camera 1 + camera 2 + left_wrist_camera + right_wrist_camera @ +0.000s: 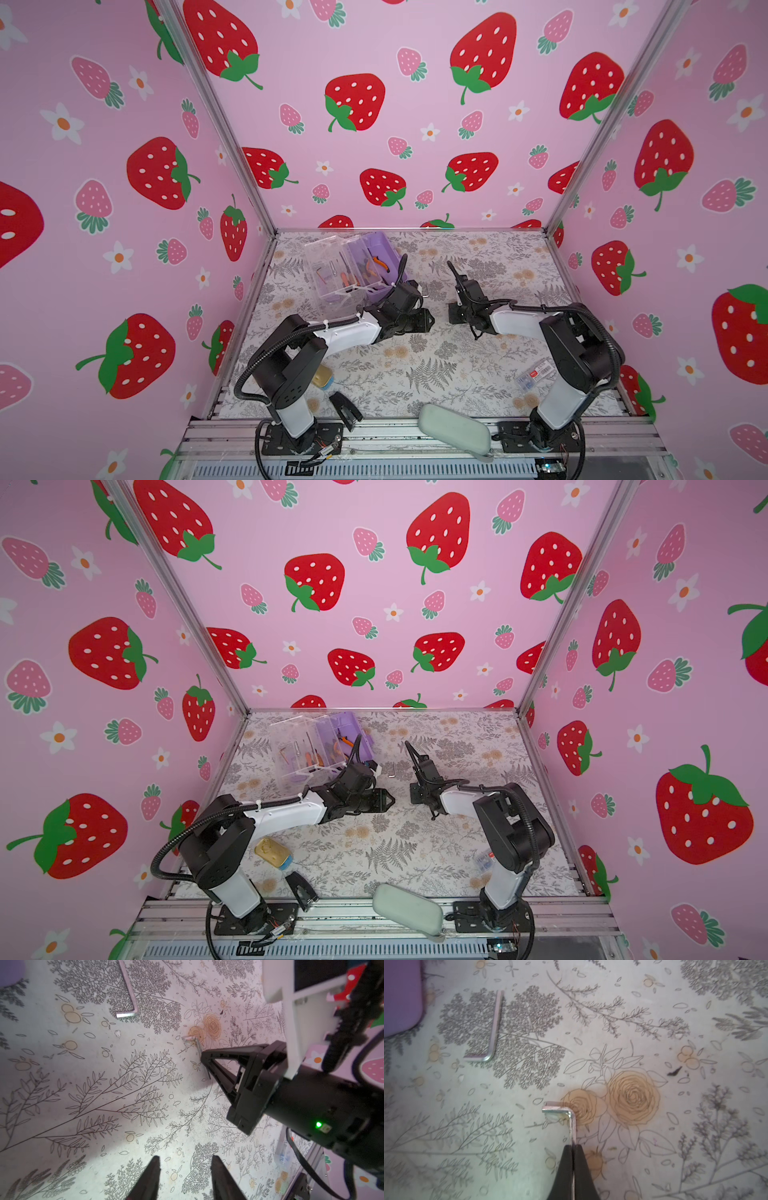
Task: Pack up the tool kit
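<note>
Hex-key pickup step: right gripper [573,1146] fingers [564,1167] pinch one hex key [572,1126], left gripper [185,1159] fingers [149,1178] apart, empty; tool kit [353,266] open by table [457,365] far-left corner; next probably lift, carry there.

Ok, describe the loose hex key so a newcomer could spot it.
Find the lilac tool kit at the far left of the floral table. Beside it lies an L-shaped hex key. Unlike the other hex key, pinched in the right end effector, it lies free.

Bright even light, soft shadows, wide-angle edge warp
</note>
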